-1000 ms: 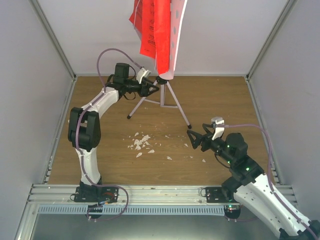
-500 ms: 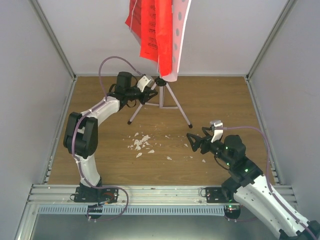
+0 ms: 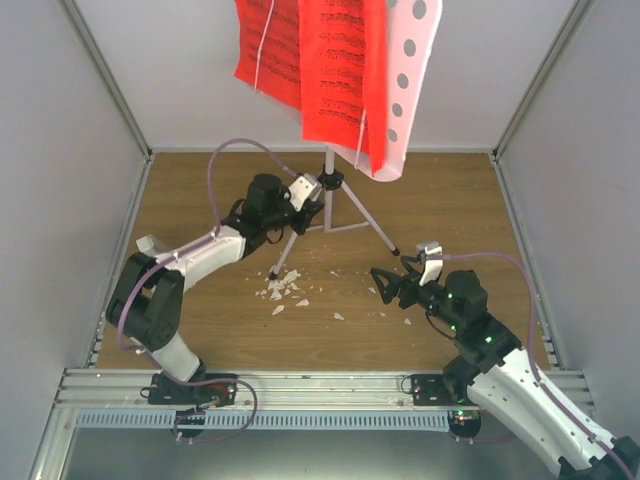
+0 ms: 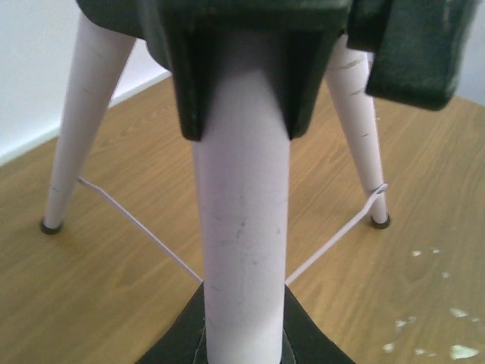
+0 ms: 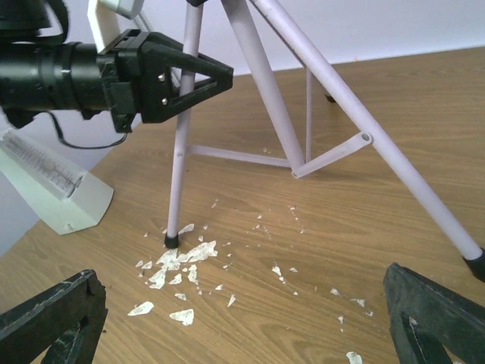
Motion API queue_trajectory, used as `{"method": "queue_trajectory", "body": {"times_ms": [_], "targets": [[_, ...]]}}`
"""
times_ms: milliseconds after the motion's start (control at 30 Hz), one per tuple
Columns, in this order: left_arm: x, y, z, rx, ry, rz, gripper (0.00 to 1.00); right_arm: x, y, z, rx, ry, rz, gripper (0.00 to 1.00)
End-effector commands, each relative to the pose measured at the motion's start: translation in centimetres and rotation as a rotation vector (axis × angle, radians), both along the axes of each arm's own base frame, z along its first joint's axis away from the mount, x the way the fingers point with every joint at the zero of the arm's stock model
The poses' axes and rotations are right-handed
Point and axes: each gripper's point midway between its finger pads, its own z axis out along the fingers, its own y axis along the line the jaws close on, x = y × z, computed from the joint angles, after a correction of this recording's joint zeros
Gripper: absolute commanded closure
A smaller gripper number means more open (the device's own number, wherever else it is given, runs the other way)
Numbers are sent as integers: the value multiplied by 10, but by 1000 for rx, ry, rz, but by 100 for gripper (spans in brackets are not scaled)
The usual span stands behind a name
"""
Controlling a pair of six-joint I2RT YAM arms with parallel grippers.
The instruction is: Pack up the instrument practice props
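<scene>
My left end effector [image 3: 307, 193] is clamped on one leg of the music stand [image 3: 362, 212], upper centre of frame. The right end effector [image 3: 385, 283] gapes wide, holding nothing. I judge nothing is packed yet: the red sheets [image 3: 320, 70] hang on the perforated plate [image 3: 412, 70], and the metronome [image 5: 57, 193] sits on the worktop [image 3: 450, 200]. The sheets show printed staves but no legible words.

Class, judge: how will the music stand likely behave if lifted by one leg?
Probably top-heavy: the plate and red sheets sit high above thin tripod legs, so the music stand may tip. The tubular legs look rigid. The loose-hanging sheets would likely flap or slip.
</scene>
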Motion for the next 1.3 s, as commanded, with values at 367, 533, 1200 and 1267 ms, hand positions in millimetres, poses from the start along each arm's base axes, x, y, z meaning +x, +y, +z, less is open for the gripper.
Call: {"method": "queue_trajectory", "body": {"times_ms": [367, 533, 1200, 1267], "targets": [[-63, -32, -18, -158, 264, 633, 99, 13, -13, -8, -23, 27, -102, 1], [-80, -49, -23, -198, 329, 662, 97, 13, -17, -16, -21, 57, -127, 0], [-106, 23, 40, -183, 174, 490, 3, 25, -23, -6, -63, 209, -221, 1], [-106, 44, 37, -141, 202, 464, 2, 29, -15, 0, -65, 250, -207, 2]]}}
